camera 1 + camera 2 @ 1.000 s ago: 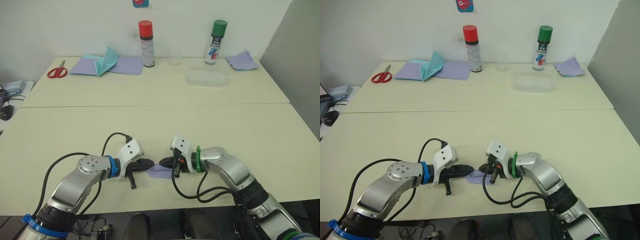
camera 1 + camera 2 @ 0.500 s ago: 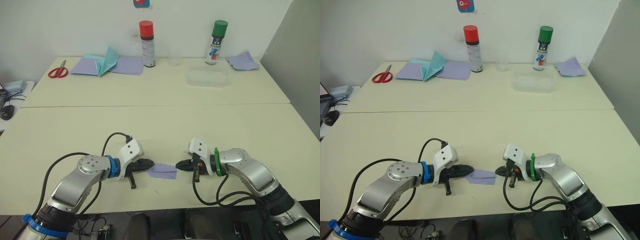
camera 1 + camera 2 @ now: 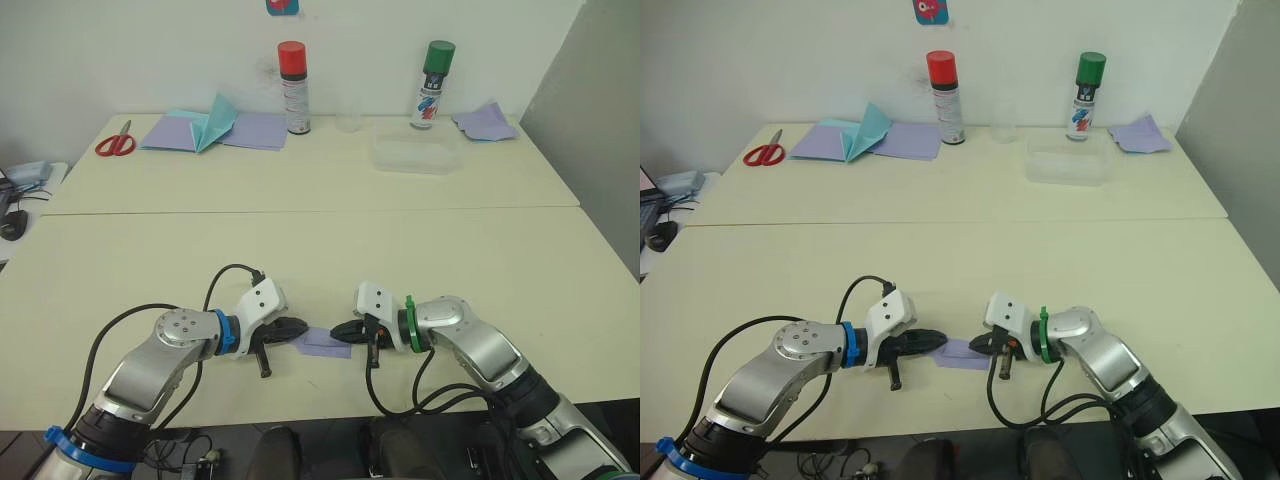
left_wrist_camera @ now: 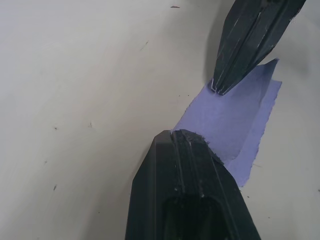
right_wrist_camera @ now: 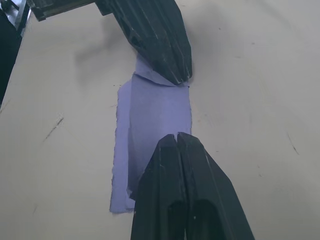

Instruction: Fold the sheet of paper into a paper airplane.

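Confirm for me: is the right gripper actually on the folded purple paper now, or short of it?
Touching. In the right wrist view the right gripper, fingers shut, overlaps the sheet of paper with no table between. The left gripper presses its far end.

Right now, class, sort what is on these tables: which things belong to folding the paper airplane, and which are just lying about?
Belong to the job:
the sheet of paper, folded small
left gripper, shut, tip on the paper
right gripper, shut, tip on the paper

Lying about:
scissors
teal paper plane on lavender sheets
red-capped spray can
green-capped spray can
clear plastic box
rumpled lavender scrap
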Controlling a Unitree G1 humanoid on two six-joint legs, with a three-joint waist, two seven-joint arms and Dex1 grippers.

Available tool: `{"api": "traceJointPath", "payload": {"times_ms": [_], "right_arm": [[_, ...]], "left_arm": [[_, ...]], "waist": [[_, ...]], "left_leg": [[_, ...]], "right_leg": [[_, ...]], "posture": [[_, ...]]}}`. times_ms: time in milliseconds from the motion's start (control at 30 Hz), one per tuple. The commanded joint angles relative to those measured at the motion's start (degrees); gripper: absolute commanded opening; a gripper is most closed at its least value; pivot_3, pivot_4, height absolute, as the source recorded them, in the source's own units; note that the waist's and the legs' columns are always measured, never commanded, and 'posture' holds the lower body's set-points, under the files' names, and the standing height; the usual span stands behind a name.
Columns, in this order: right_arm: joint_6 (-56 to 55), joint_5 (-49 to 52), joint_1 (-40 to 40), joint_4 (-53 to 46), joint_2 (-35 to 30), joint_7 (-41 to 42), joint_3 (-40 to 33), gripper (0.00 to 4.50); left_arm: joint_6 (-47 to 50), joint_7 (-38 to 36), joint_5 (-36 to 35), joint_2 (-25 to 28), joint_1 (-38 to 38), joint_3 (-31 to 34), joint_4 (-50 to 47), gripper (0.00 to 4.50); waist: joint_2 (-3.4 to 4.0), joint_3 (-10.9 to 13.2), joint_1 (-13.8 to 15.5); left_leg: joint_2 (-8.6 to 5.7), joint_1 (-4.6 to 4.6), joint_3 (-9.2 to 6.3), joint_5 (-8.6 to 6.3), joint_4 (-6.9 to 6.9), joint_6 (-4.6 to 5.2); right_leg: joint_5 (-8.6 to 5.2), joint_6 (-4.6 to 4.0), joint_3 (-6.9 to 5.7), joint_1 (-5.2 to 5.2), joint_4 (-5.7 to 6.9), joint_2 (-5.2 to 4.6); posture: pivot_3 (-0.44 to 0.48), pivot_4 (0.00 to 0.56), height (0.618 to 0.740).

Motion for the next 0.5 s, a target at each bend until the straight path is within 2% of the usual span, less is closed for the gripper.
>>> {"api": "traceJointPath", "payload": {"times_ms": [33,200,367,500], "right_arm": [[-0.7,-1.5,0.9,0.4,-1.0,1.4,1.6,0.03],[-3.7,-3.3,0.8,1.4,-1.4,2.3,2.2,0.03],[-5.3,-4.8,0.7,3.0,-0.9,2.2,2.1,0.03],[-5.0,-5.0,0.9,3.5,-0.7,2.0,1.8,0.03]], "left_arm": [[0.6,0.2,2.3,0.8,1.4,-1.5,1.5,0.0],[0.0,0.3,1.6,-0.3,0.4,-0.7,1.3,0.0],[1.7,0.6,-5.7,-5.9,-1.4,2.8,-2.7,0.0],[1.6,0.8,-4.4,-7.4,-2.7,1.2,-2.2,0.0]], "waist": [[0.0,0.0,0.0],[0.0,0.0,0.0],[-0.02,0.0,0.2],[-0.09,0.0,0.2]], "left_leg": [[0.0,0.0,-0.01,0.0,0.0,0.0],[-0.01,0.01,0.01,0.0,0.0,0.0],[-0.02,-0.02,0.01,0.0,0.03,0.0],[-0.02,-0.02,0.0,0.0,0.04,0.0]], "right_leg": [[0.0,0.0,-0.01,0.0,0.0,0.01],[0.0,0.0,0.01,0.01,0.0,0.0],[0.03,0.04,0.0,0.02,0.0,0.0],[0.03,0.06,0.01,0.01,0.01,0.04]], "posture": [[0.0,0.15,0.74],[0.0,0.15,0.74],[0.0,0.15,0.74],[0.0,0.15,0.74]]}}
